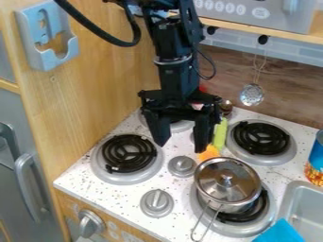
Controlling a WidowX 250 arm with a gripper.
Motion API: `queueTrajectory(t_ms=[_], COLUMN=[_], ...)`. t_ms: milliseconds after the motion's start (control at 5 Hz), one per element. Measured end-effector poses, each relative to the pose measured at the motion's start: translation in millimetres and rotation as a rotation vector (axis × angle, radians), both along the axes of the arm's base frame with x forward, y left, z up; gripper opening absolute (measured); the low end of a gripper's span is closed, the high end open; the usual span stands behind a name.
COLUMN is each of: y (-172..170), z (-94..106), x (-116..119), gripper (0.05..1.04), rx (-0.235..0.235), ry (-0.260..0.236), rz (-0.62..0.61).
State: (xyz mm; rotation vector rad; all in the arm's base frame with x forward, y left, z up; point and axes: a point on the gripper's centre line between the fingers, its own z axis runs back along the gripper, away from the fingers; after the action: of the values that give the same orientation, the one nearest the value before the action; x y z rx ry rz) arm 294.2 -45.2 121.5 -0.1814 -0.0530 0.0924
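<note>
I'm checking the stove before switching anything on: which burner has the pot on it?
The front-right burner, beside the sink. The lidded pot stands on it, while the front-left burner and back-right burner bear no pot.

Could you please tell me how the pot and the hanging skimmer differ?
The pot stands on a burner; the skimmer hangs by the back wall. The pot is wide and lidded; the skimmer has a small, perforated head. Both look like shiny metal.

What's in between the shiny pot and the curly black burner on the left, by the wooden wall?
A round grey knob sits between the pot and that burner, in the camera view.
</note>
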Motion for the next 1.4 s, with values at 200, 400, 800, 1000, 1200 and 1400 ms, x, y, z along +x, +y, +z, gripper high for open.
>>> queueTrajectory(t_ms=[200, 400, 800, 1000, 1200, 1400], y=[-0.2, -7.0, -30.4, -50.5, -86.7, -99.4], z=[-9.7, -42.5, -74.9, -72.4, -74.9, -73.5], x=[-0.9, 14.7, 36.7, 50.9, 50.5, 52.0], gripper=[1.005, 1.005, 1.005, 1.005, 1.005, 1.005], rx=[0.001, -0.061, 0.026, 0.099, 0.112, 0.122], ry=[0.034, 0.115, 0.052, -0.055, -0.084, -0.094], rz=[0.001, 0.016, 0.039, -0.033, -0.125, -0.146])
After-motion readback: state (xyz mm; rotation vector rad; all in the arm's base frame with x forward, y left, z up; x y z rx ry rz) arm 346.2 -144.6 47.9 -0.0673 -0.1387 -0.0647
